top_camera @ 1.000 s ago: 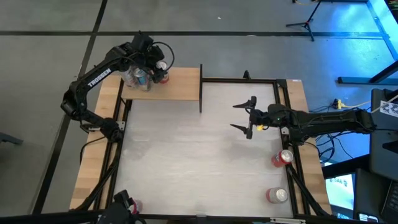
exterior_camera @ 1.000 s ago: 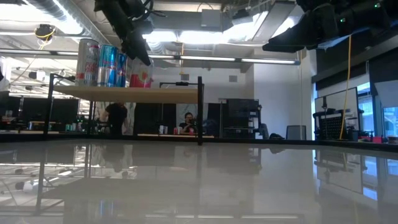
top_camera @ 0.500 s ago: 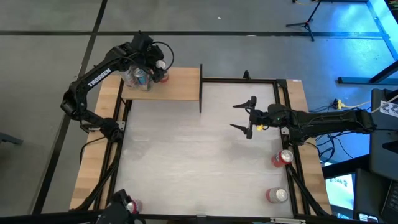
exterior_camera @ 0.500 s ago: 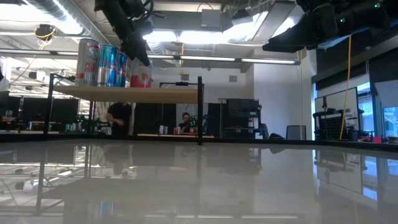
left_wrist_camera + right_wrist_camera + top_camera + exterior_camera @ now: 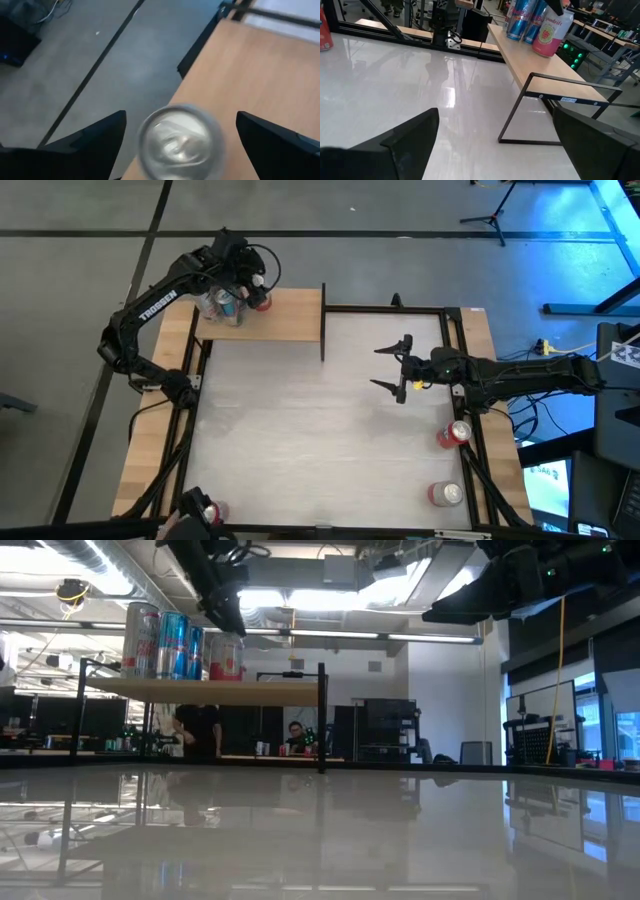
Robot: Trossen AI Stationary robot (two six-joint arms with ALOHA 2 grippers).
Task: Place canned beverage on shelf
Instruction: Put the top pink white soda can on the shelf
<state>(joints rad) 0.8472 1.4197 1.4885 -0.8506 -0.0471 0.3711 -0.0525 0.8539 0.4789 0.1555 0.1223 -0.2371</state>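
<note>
1. The left gripper hangs directly above the pink can, which stands upright on the shelf. In the left wrist view the can top lies straight below, between the two fingers, and they stand wide apart, not touching it.
2. So the can's long axis is vertical, but the gripper is tilted; I judge the next move must be a straight lift, so as not to knock it.
3. Just beside the can, away from the shelf's free end, stand the other cans.
4. The right gripper waits open, well apart over the table.
</note>
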